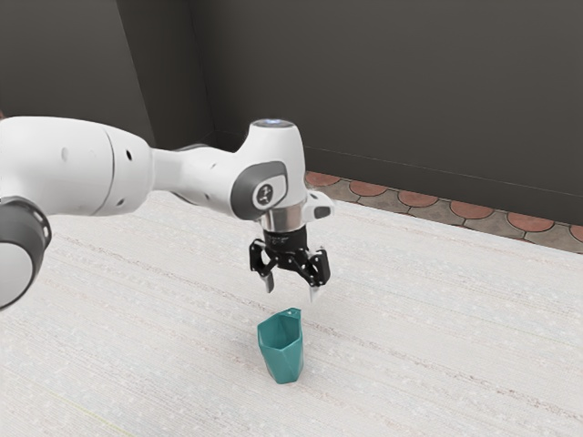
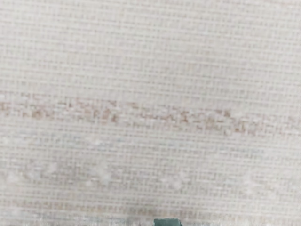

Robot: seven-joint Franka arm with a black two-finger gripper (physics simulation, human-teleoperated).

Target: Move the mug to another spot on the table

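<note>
- The white arm (image 1: pixel 182 173) comes in from the exterior view's left, and its black hand (image 1: pixel 291 289) points down at the tabletop (image 1: pixel 455 319).
- The hand is open: its two fingers stand spread apart, gripping nothing.
- The teal mug (image 1: pixel 281 350) stands upright on the tabletop, just below the hand and slightly nearer the camera.
- The mug is faceted, its mouth faces up, and its handle (image 1: pixel 293 316) sits on the far right side.
- The fingertips hang just above the mug's rim — I see no contact.
- In the wrist view, the pale woven tabletop carries a faint reddish streak (image 2: pixel 141 115), and a sliver of teal mug (image 2: pixel 167 222) shows just under the hand.
- Beyond the tabletop's far edge lies a floor (image 1: pixel 474 211) of reddish tiles, with a dark wall (image 1: pixel 410 82) behind it.
</note>
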